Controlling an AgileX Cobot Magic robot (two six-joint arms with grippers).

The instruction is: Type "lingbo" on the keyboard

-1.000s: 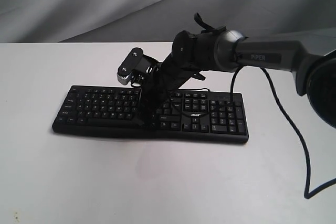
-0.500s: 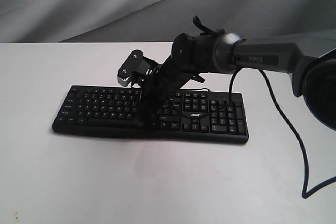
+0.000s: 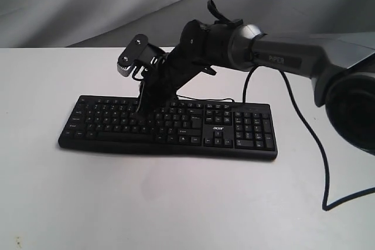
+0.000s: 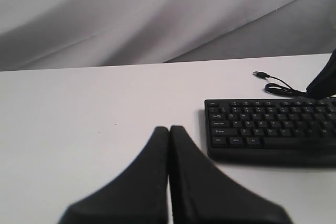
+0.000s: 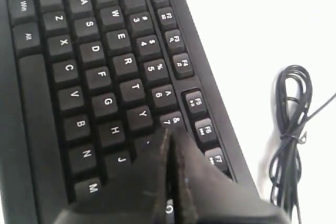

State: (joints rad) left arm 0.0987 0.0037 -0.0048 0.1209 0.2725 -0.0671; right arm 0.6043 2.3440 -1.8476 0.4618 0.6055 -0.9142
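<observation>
The right gripper [image 5: 169, 132], fingers pressed together on nothing, pointed down at the keys beside Y and 7; whether it touched them could not be told. The left gripper [image 4: 169, 129], likewise closed and empty, hung over the white table [image 3: 176, 203]. The black keyboard [image 3: 234, 128] lay across the exterior frame's centre, its thin cable [image 5: 291, 124] coiled beside its far edge.

Bare table [image 4: 79, 119] all round the left gripper [image 4: 169, 130], keyboard [image 4: 268, 124] ahead; near the right gripper [image 5: 169, 134], a coiled cable [image 5: 290, 137]
</observation>
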